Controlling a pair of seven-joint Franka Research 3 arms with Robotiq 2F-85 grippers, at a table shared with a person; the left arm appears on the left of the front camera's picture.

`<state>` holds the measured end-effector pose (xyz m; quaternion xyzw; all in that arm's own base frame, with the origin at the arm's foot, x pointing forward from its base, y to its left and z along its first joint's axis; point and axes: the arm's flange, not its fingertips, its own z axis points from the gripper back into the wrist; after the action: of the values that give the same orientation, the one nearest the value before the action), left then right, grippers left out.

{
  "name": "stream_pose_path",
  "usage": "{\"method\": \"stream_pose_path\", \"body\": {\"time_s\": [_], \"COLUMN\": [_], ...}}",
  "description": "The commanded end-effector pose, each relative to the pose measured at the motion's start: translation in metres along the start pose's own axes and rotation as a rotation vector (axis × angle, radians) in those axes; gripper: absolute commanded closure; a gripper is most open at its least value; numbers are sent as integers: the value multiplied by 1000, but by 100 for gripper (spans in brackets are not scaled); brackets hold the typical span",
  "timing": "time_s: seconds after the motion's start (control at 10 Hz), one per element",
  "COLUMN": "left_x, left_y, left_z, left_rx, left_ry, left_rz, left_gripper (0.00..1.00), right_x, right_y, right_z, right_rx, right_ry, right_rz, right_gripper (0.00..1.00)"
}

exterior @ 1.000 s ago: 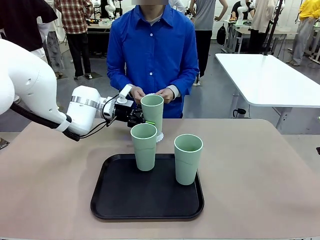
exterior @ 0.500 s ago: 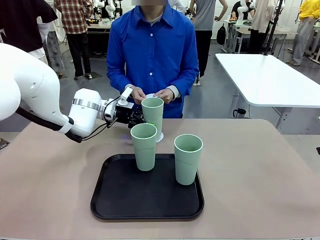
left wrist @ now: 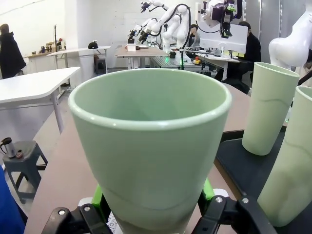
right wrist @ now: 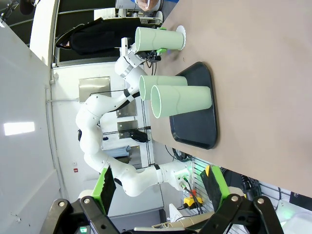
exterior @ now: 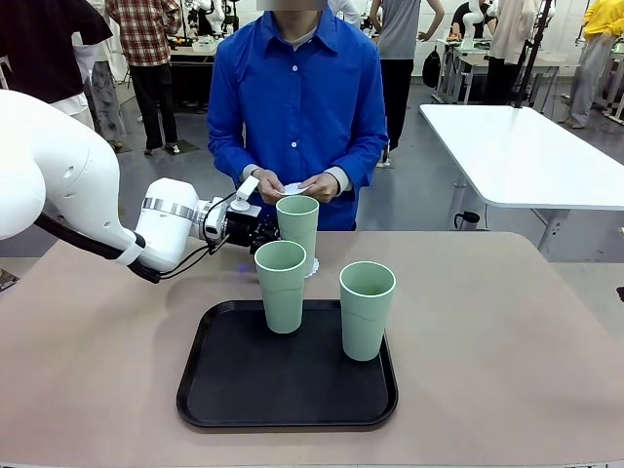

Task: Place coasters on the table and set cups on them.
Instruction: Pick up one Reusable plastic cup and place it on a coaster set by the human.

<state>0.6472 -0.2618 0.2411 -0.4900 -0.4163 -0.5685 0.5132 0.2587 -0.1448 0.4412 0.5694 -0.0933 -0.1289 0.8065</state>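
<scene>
Held cup: A tall pale mint-green plastic tumbler [exterior: 297, 226] is being gripped on its side by the left gripper [exterior: 265, 232] and is being held upright at the far side of the table, just beyond the tray.
Coaster: A small round white lacy paper doily [exterior: 311, 265] is being shown lying on the large tan-beige tabletop [exterior: 487, 322] under the tumbler's base, its scalloped edge sticking out on the right. It cannot be told whether the base is touching it.
Left gripper: In the left wrist view, the green pads [left wrist: 98, 196] on the black fingers are being pressed against opposite sides of the tumbler, clamped on it.
Other cups: A second tumbler [exterior: 281, 286] and a third tumbler [exterior: 367, 310] are being carried upright on a black rounded-square tray [exterior: 234, 390]. The second is at the tray's far side, the third is right of its middle, and they are being shown apart.
Spare coasters: More white paper doilies [exterior: 292, 188] are being held between the hands [exterior: 268, 185] of a person in a blue shirt standing at the far edge.
Right gripper: The right gripper [right wrist: 160, 183] is being shown with its fingers spread wide apart, the tray and all three tumblers well ahead of it.
Background: A white rectangular table [exterior: 517, 146] is being seen behind the person, to the right.
</scene>
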Motion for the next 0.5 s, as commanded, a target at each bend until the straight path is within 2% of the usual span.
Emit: {"method": "stream_pose_path", "body": {"time_s": [0.0, 0.2, 0.3, 0.4], "left_x": [3, 1, 0, -1], "left_y": [7, 8, 8, 9], "left_z": [-2, 0, 0, 0], "left_rx": [-8, -10, -13, -16], "left_ry": [10, 17, 16, 16], "left_rz": [-1, -12, -16, -17], "left_gripper": [15, 15, 1, 0], "right_x": [2, 2, 2, 2], "right_y": [0, 0, 0, 0], "right_z": [0, 0, 0, 0], "right_rx": [18, 18, 18, 18], "right_ry": [-3, -3, -3, -3], "right_rz": [2, 2, 2, 2], "right_gripper": [0, 0, 0, 0]}}
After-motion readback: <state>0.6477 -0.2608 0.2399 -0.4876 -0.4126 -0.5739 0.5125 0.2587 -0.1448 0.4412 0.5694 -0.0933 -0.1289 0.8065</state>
